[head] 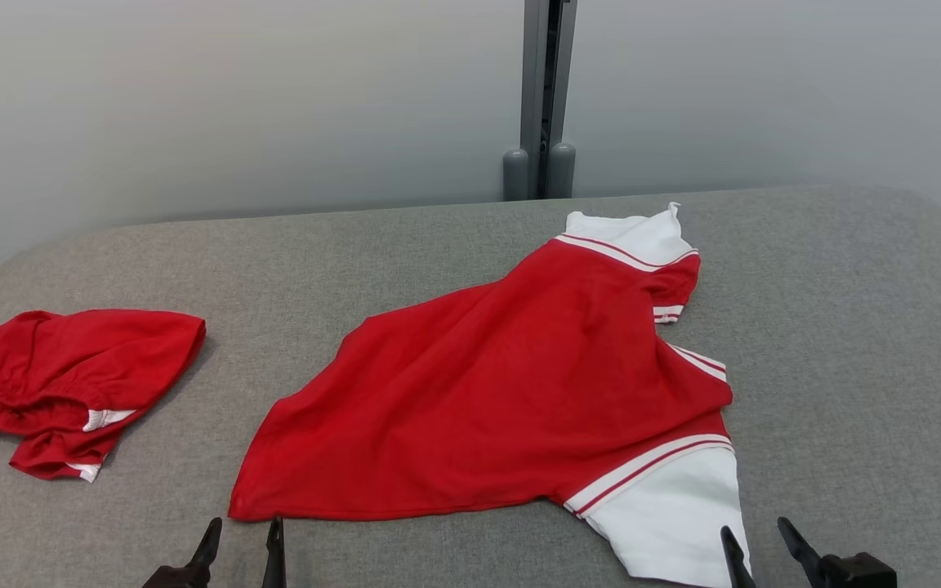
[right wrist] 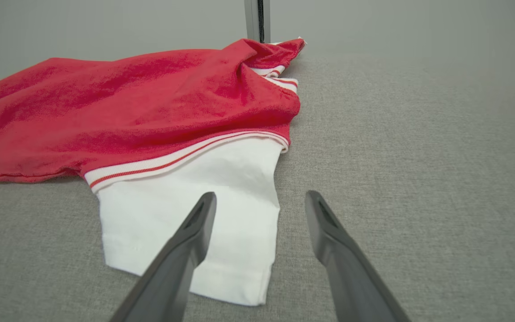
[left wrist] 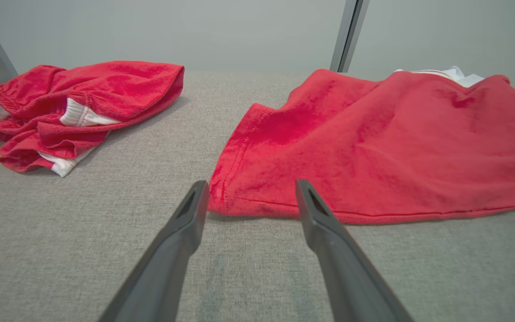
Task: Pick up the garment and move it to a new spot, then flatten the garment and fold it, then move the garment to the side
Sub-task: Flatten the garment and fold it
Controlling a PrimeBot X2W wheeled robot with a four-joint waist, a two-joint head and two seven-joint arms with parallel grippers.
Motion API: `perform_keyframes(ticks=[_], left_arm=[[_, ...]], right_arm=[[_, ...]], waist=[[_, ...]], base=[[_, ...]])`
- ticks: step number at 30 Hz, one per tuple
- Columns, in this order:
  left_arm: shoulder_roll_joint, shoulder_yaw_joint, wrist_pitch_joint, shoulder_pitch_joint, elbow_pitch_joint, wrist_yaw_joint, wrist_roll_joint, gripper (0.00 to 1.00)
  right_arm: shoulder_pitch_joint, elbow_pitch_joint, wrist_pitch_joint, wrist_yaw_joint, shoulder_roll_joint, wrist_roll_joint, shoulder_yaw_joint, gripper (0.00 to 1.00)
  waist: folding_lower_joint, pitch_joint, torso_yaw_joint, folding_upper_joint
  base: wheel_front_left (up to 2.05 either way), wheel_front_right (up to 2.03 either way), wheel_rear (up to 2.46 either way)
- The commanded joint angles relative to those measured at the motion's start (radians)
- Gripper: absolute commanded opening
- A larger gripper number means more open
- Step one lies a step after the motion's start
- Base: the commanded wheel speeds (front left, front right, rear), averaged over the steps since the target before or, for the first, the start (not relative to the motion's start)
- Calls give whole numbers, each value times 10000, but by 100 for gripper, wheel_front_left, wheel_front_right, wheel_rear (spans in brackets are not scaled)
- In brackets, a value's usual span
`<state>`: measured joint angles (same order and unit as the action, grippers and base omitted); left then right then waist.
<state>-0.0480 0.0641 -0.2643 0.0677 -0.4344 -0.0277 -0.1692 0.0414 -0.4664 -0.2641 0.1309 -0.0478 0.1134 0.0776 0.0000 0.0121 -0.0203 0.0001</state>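
While 1 grey padded table (head: 846,327) spans the head view, 1 large red garment (head: 503,392) lies spread across its middle and right. It is mostly flat, with a few wrinkles. It has 2 white sleeves: the far sleeve (head: 642,237) near the table's back edge and the near sleeve (head: 675,514) at the front. Well apart, at the table's left, 1 smaller red garment (head: 70,376) with white trim lies crumpled.

The 2 grippers sit at the front edge, each with 2 dark fingers. The left gripper (head: 246,523) stands open and empty, its tips just short of the large garment's near-left hem corner. The right gripper (head: 753,527) is also spread wide and empty, with 1 finger over the near sleeve and 1 over bare table. Whether it touches the cloth I cannot tell.
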Motion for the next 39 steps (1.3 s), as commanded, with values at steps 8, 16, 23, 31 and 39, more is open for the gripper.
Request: perform_keyframes(ticks=[8,16,23,31,39], left_arm=[[-45,129,0,-223,-152,-70,-100,100],[-46,147,0,-294,-200,68,-20,100],[-43,226,0,-423,-198,107,17,100],[-41,202,0,-474,-107,22,-196,100],[-46,178,0,-336,-393,70,-588,100]], right_arm=[[258,-942,-3,-1,-60,42,315,100],[-68,-1258,-3,-1,-59,452,305,100],[-521,-2180,14,-1,-56,580,651,98],[-900,-2981,76,-6,-68,555,664,0],[-690,-1860,2,-23,-231,307,-323,0]], waist=[[0,-266,1,-1],[0,-333,-18,-1],[0,-500,105,-1],[0,-708,74,-1],[0,-707,-298,-1]], base=[[0,0,0],[0,0,0],[0,0,0],[0,0,0],[0,0,0]])
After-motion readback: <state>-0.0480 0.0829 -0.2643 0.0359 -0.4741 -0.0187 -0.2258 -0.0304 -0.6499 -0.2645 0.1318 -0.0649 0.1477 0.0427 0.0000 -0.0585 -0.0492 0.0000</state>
